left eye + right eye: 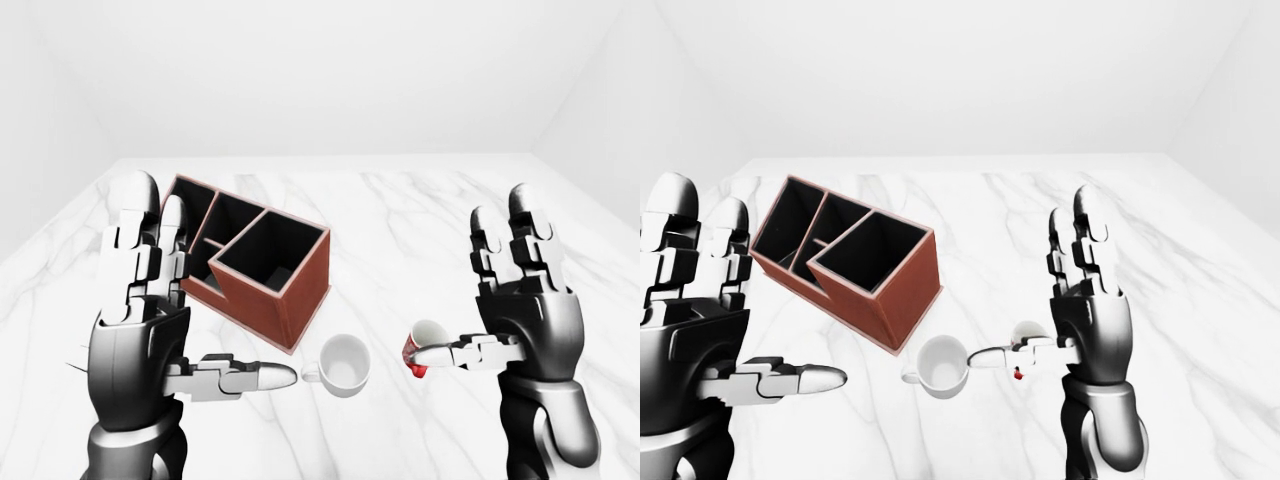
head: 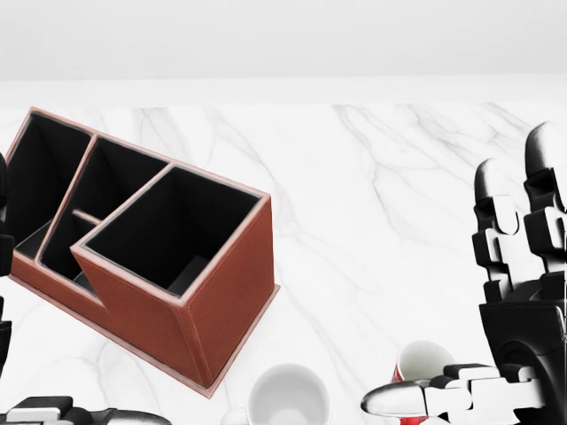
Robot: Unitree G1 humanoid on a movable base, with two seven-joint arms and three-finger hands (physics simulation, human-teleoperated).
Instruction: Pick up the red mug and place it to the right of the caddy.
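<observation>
The red mug (image 1: 421, 346) with white lettering stands upright on the marble table (image 2: 372, 177), low and right of centre in the left-eye view. The thumb of my right hand (image 1: 488, 300) crosses just in front of it. That hand is open, fingers upright, holding nothing. The brown caddy (image 2: 151, 257), with black compartments, sits at an angle to the left of the mug. My left hand (image 1: 170, 300) is raised open at the left, in front of the caddy's left end, thumb pointing right.
A white mug (image 1: 345, 363) stands between the caddy's near corner and the red mug, handle to the left. The tabletop stretches on to the right of the caddy (image 1: 430, 240). Plain white walls close off the far side.
</observation>
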